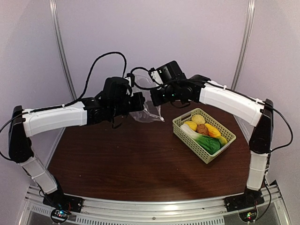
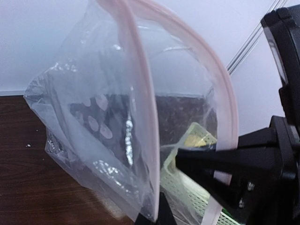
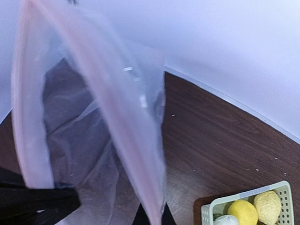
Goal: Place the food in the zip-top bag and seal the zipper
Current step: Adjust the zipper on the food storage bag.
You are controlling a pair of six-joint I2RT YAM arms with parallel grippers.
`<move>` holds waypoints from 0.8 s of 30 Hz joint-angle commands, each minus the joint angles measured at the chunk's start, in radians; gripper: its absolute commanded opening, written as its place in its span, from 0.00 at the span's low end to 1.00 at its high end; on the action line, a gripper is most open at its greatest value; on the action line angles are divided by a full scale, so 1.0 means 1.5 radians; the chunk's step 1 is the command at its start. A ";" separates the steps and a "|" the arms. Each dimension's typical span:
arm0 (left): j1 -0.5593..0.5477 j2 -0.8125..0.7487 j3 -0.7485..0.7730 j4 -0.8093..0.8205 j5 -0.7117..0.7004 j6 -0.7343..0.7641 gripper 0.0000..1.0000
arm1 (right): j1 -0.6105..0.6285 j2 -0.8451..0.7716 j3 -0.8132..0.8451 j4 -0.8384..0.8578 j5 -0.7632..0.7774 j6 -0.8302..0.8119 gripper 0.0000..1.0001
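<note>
At the left of the top view, my left arm reaches in over the table (image 1: 117,159), and the left gripper (image 1: 138,101) sits closed on one lip of the zip-top bag (image 1: 149,115); in the left wrist view that lip's pink zipper (image 2: 145,93) runs straight down into my own fingertips at the bottom edge, so I judge the pinch narrow and firm; the bag hangs in the upper middle of the frame, its crinkled bottom touching the wood or somewhere above it, I cannot tell which; just right of it the right gripper (image 1: 154,96) is closed on the opposite lip, and the left wrist camera shows a dark finger across the second pink strip at the lower right; with the two lips pulled apart like this, the mouth stands open as a wide arch, which I take to be the whole point of the hold; nothing lies inside the bag, and I cannot pick out the slider tab; further right, in the middle right of the top view, the food (image 1: 206,133) sits all together in the pale green basket (image 1: 176,123), well apart from the bag; the right wrist view catches a lemon piece (image 3: 243,212) and the potato (image 3: 268,206) in its lower right corner; since both hands are busy, one must let go before anything gets loaded, and the mouth may sag.
</note>
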 commanded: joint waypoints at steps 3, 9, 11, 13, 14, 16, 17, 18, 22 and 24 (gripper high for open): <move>-0.004 -0.027 -0.011 -0.024 -0.060 -0.005 0.00 | -0.008 0.024 0.041 -0.040 0.299 0.025 0.00; -0.004 -0.032 -0.005 -0.052 -0.093 -0.014 0.00 | -0.015 0.023 0.008 -0.043 0.267 0.041 0.00; -0.003 -0.035 -0.003 -0.065 -0.100 -0.013 0.00 | -0.019 0.013 -0.004 -0.045 0.217 0.040 0.00; -0.003 -0.039 0.006 -0.086 -0.117 -0.009 0.00 | -0.019 -0.005 -0.021 -0.039 0.206 0.034 0.00; -0.003 -0.045 0.005 -0.090 -0.127 -0.003 0.00 | -0.021 -0.014 -0.028 -0.035 0.204 0.028 0.01; -0.003 -0.061 -0.009 -0.080 -0.147 0.006 0.00 | -0.029 -0.026 -0.036 -0.031 0.170 0.012 0.03; -0.003 -0.068 -0.020 -0.064 -0.147 0.016 0.00 | -0.033 -0.030 -0.038 -0.026 0.111 -0.009 0.06; -0.003 -0.071 -0.025 -0.047 -0.135 0.028 0.00 | -0.036 -0.033 -0.036 -0.026 0.042 -0.031 0.13; -0.003 -0.040 0.008 -0.073 -0.117 0.046 0.00 | -0.037 -0.061 -0.033 -0.057 -0.202 -0.099 0.35; -0.003 -0.031 0.020 -0.091 -0.114 0.057 0.00 | -0.040 -0.101 -0.058 -0.073 -0.219 -0.142 0.45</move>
